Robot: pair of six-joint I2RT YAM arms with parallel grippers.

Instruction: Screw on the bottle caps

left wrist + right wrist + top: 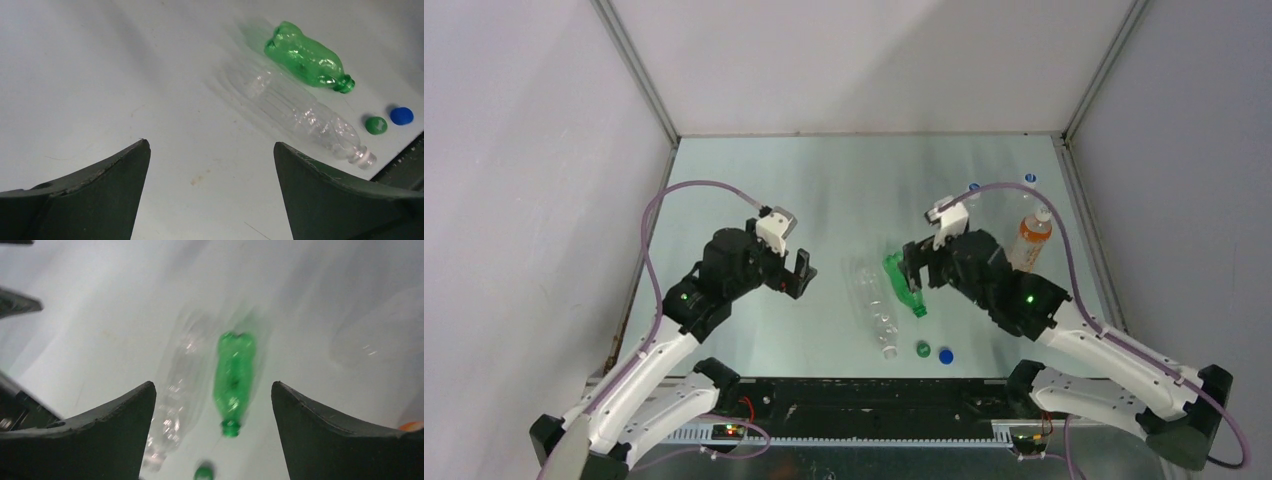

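Note:
A green bottle [902, 283] and a clear bottle [874, 300] lie side by side mid-table, both open necks toward the near edge. A green cap [922, 348] and a solid blue cap [945, 354] lie loose just past those necks. A clear bottle with a white-and-blue cap [1030, 179] on stands at the far right. My left gripper [802, 272] is open and empty, left of the clear bottle. My right gripper [919, 265] is open and empty, hovering over the green bottle [233, 380]. The left wrist view shows the green bottle [307, 57], clear bottle [310, 120], green cap [376, 125] and blue cap [401, 115].
An orange-labelled bottle [1029, 238] with a plain white cap stands upright at the right, just behind my right arm. Another clear bottle with its cap [974, 187] on stands at the back near the right arm's cable. Grey walls enclose the table on three sides.

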